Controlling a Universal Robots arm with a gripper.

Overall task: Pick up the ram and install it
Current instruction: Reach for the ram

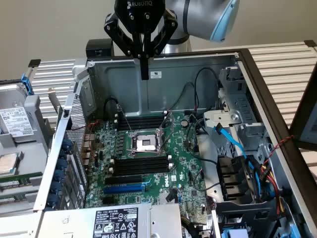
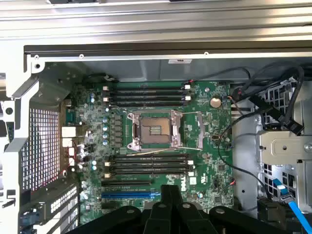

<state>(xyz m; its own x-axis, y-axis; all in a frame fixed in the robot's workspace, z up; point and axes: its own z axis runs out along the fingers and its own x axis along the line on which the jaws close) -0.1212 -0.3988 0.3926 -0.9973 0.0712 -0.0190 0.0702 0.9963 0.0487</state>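
The gripper (image 1: 144, 74) hangs over the open computer case (image 1: 198, 87), fingers pressed together. Below lies the motherboard (image 1: 182, 174) with black memory slots (image 1: 140, 165).

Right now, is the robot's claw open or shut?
Shut. The gripper hangs above the open computer case, and its two fingers meet in one dark bar with no gap.

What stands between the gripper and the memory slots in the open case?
Nothing visible. The gripper hangs shut over the open case, holding nothing. The memory slots on either side of the socket lie bare.
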